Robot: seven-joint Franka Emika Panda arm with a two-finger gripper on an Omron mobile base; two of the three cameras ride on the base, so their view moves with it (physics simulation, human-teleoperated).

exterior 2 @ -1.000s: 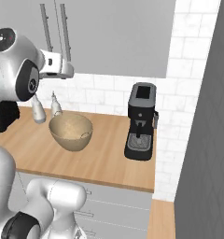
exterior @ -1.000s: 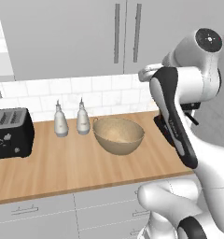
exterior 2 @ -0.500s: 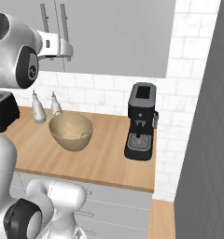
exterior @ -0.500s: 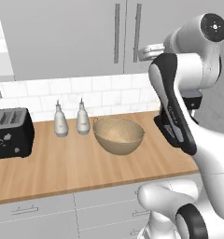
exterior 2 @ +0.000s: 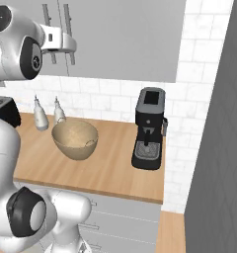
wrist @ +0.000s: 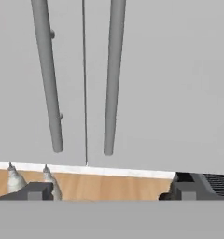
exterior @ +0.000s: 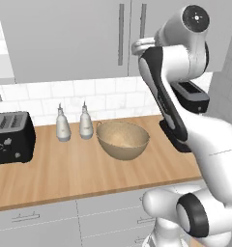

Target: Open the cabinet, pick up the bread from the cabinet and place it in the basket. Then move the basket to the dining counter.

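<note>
The pincer (wrist: pixel 107 191) is wide apart near the shut cupboard (wrist: pixel 170 84), and it may slip off the thin handle (wrist: pixel 113 79).

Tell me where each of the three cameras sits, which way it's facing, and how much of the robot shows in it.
Left base view: behind the arm's left, looking forward and down at the wide round tan basket; white arm at right.
Right base view: behind its right, on the same basket and the light grey two-door wall cabinet; arm at left.
Hand view: faces the cabinet's metal bar handles; open gripper at bottom.
Both base views share worktop, basket and cabinet.
</note>
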